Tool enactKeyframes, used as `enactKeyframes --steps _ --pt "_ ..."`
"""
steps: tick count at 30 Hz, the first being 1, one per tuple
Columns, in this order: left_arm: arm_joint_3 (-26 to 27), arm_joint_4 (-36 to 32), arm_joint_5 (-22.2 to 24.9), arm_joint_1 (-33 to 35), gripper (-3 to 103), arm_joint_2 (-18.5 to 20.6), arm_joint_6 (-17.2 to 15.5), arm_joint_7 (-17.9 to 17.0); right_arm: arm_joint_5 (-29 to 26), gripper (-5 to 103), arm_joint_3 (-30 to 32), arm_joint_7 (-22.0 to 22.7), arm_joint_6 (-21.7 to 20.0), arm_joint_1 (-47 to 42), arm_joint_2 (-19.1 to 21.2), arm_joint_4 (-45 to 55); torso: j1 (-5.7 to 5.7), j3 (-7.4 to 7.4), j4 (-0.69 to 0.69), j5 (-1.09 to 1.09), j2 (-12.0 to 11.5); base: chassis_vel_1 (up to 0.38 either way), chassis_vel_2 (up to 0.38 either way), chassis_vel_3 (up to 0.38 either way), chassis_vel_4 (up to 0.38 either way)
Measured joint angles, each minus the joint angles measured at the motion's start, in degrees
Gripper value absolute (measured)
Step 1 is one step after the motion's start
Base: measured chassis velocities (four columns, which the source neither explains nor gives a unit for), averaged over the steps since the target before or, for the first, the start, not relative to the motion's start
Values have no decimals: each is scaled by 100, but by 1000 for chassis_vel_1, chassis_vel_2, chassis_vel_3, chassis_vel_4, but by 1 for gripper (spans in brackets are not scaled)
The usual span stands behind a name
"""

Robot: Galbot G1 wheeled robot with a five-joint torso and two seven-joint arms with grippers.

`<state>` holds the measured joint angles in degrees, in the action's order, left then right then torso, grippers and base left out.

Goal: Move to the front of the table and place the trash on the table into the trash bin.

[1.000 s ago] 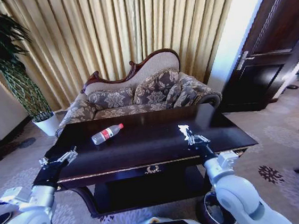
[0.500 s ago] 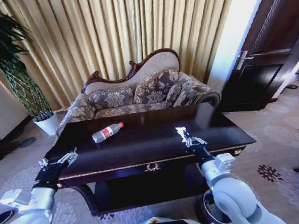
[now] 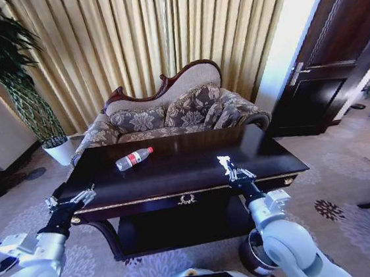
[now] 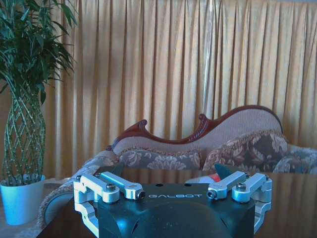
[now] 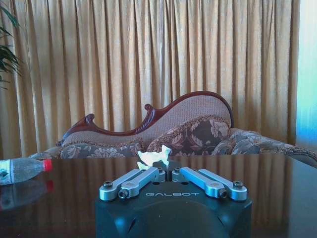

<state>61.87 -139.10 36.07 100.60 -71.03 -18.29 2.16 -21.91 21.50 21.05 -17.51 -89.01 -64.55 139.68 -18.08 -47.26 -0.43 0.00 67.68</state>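
Our right gripper [image 3: 231, 171] hovers low over the table [image 3: 176, 176] near its front edge, fingers pressed together around a white paper wad [image 3: 224, 163]; the right wrist view shows the wad [image 5: 154, 157] at the closed fingertips. Our left gripper [image 3: 72, 198] hangs off the table's left front corner, fingers spread wide and empty. The bottle [image 3: 133, 159] lies on its side toward the table's far left. The bin [image 3: 251, 260] stands on the carpet below our right arm.
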Motion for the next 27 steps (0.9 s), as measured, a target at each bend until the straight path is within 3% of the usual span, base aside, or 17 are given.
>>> enactKeyframes --steps 27 --pt "-24 42 8 -14 100 -10 74 33 150 1 -104 -194 45 -56 -114 -2 0 0 0 0 0 68 -67 -61 69"
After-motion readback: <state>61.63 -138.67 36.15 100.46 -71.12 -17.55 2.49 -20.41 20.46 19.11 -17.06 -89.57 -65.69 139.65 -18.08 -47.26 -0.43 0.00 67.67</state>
